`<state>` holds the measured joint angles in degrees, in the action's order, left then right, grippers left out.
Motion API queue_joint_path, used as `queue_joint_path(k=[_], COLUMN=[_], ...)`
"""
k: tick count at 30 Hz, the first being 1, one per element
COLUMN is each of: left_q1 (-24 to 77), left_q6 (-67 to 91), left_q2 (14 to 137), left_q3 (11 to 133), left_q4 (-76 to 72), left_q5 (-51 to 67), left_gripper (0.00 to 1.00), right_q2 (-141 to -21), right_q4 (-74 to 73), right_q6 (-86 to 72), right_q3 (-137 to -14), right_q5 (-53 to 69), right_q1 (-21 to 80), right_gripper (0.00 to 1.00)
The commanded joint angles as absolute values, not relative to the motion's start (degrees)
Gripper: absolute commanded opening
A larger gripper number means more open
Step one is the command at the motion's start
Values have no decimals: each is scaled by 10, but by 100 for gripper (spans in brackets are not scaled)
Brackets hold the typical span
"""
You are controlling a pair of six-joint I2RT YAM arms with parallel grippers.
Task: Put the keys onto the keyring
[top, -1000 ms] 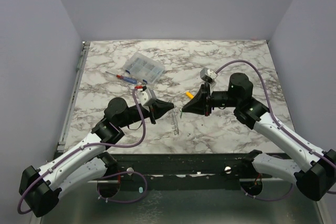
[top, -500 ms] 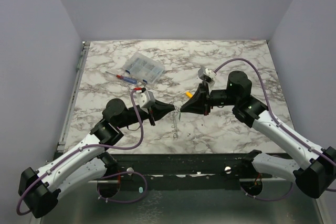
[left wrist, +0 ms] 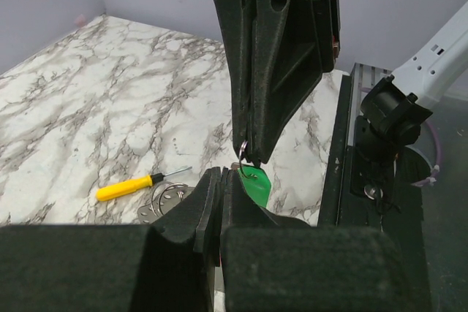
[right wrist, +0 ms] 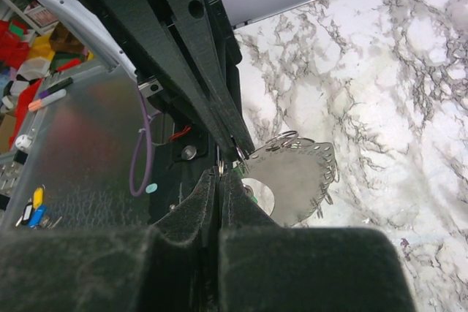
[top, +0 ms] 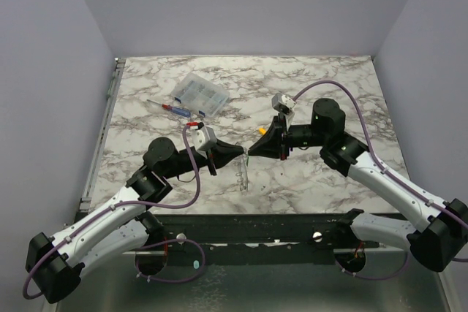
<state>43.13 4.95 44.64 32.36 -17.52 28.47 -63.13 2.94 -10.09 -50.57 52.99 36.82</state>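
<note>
My left gripper (top: 242,153) and right gripper (top: 251,153) meet tip to tip above the near middle of the marble table. The left gripper (left wrist: 220,175) is shut on the keyring (top: 246,173), which hangs below it edge-on as a pale strip. In the right wrist view the keyring (right wrist: 300,173) shows as a grey holed band carrying several small wire rings. The right gripper (right wrist: 221,173) is shut on the key. The key's green head (left wrist: 256,184) sits just under the right gripper's tip (left wrist: 246,157), against the left fingers. A thin wire ring shows where the tips touch.
A clear compartment box (top: 199,94) and a red-and-blue screwdriver (top: 170,107) lie at the back left. A small yellow-handled screwdriver lies just behind the grippers. The table's black front rail (left wrist: 344,151) is close below them.
The right gripper has moved left toward the left gripper until the tips touch. The left gripper and the hanging keyring have barely shifted.
</note>
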Motion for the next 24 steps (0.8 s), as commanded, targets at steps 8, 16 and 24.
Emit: queue_joint_path(k=[8, 16, 24], left_q1=[435, 435, 434], left_q6=[52, 50, 50], left_q2=[447, 446, 446], left_q3=[334, 334, 334], left_q4=[-195, -195, -194], left_q5=[284, 284, 283], left_gripper=[0, 0, 0], right_q2=[-644, -646, -640], right_q4=[50, 39, 21], right_q6=[-116, -107, -97], right_q3=[-522, -522, -520], right_q5=[479, 456, 431], right_q1=[375, 375, 375], right_gripper=[1, 1, 1])
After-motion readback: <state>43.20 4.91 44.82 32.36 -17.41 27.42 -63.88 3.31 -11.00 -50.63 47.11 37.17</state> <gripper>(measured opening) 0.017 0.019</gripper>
